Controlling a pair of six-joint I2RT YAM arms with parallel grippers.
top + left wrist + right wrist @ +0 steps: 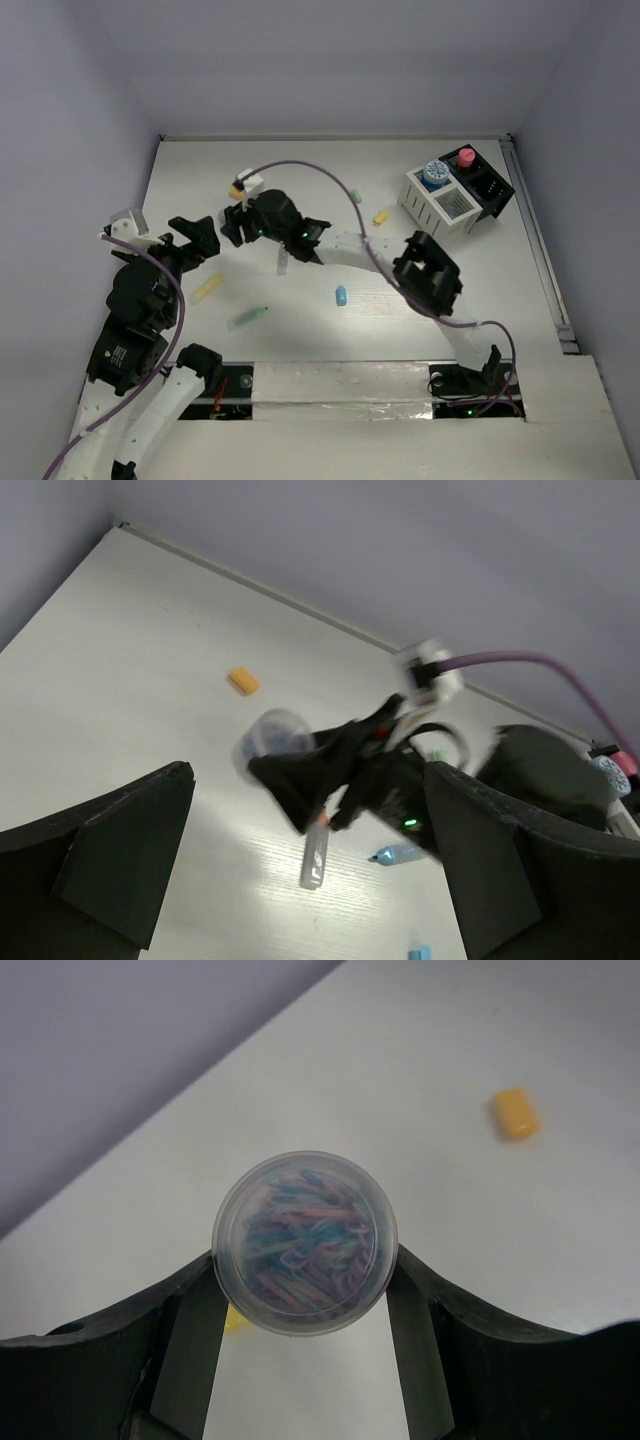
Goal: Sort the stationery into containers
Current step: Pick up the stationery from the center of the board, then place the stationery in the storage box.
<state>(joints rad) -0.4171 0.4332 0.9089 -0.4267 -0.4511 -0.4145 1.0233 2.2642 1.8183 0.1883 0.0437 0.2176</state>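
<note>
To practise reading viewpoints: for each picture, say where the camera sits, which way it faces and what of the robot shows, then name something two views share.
Top camera: above and behind the arms, facing down on the table; the left arm and right arm show.
Left wrist: on the left arm, facing across the table at the right gripper; its own open fingers frame the view.
Right wrist: facing down between its own fingers at the jar they grip.
Shared: both wrist views show that jar.
</note>
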